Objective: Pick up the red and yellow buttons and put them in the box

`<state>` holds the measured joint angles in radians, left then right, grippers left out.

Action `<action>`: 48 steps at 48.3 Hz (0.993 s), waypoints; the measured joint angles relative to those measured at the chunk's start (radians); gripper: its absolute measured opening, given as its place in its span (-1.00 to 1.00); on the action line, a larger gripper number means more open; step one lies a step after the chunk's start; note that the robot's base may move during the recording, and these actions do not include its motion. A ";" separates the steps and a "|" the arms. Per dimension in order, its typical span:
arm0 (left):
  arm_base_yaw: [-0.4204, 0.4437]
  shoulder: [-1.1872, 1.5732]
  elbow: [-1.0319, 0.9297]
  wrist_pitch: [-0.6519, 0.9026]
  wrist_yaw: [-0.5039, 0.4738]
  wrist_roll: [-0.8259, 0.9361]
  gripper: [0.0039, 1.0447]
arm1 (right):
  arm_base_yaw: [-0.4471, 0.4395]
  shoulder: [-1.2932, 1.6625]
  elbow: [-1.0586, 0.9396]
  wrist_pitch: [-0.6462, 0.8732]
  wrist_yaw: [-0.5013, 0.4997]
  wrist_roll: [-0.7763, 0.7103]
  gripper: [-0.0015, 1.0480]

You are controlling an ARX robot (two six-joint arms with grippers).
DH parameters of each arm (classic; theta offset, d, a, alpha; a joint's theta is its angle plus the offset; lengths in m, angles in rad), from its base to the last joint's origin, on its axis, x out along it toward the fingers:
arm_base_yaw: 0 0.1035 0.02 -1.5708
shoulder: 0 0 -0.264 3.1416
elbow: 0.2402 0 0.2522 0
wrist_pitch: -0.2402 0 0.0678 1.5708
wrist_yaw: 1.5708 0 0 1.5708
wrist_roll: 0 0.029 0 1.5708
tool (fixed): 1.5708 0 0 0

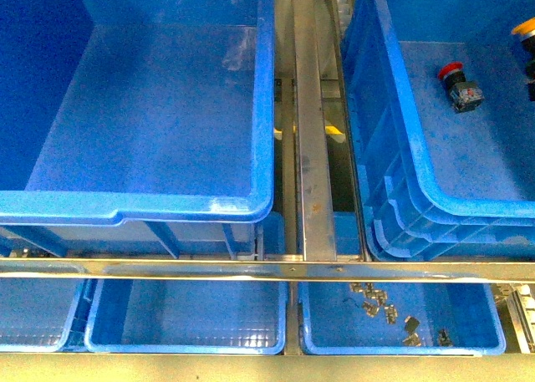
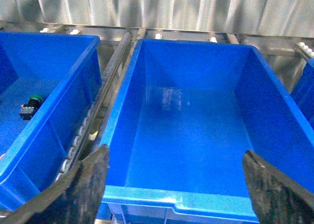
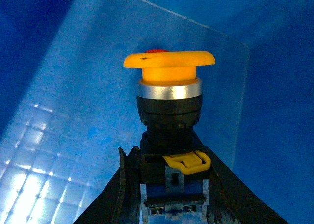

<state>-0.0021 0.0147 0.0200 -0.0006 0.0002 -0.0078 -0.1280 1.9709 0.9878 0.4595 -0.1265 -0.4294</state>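
While the right pincer clamps it, the yellow button stands on end.
Right pincer (image 3: pixel 171 194): clenched on the black body of the yellow button (image 3: pixel 169 74), one finger on each side.
Yellow button axis: long axis runs straight out from between the fingers, cap at the far end, body and yellow clip nearest the pincer.
Red button (image 1: pixel 458 83): lies on the floor of the right-hand crate (image 1: pixel 401 190), cap pointing toward the far left, body toward the near right; well apart from the left pincer.
Left pincer (image 2: pixel 176 185): released, fingers spread wide, nothing between them, just above the near rim of the empty box (image 2: pixel 196 136).
Front view only: small metal clips (image 1: pixel 380 303) in a shallow tray (image 1: pixel 401 344), and the yellow cap at the right edge.
Left wrist view only: a green button (image 2: pixel 30 105) in the neighbouring crate (image 2: pixel 54 111).
Right wrist view only: the grip itself, with a sliver of red showing behind the yellow cap.
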 joint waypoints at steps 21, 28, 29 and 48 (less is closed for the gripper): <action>0.000 0.000 0.000 0.000 0.000 0.002 0.85 | -0.006 0.357 0.475 -0.216 0.133 0.022 -0.50; 0.000 0.000 0.000 0.000 0.000 0.002 0.85 | -0.005 0.417 0.581 -0.273 0.177 0.024 -0.50; 0.000 0.000 0.000 0.000 0.000 0.002 0.85 | -0.005 0.425 0.595 -0.283 0.183 0.024 -0.50; 0.000 0.000 0.000 0.000 0.000 0.002 0.85 | 0.013 0.492 0.673 -0.376 0.195 0.037 0.12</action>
<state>-0.0021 0.0147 0.0200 -0.0006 0.0002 -0.0059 -0.1150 2.4630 1.6611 0.0834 0.0681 -0.3920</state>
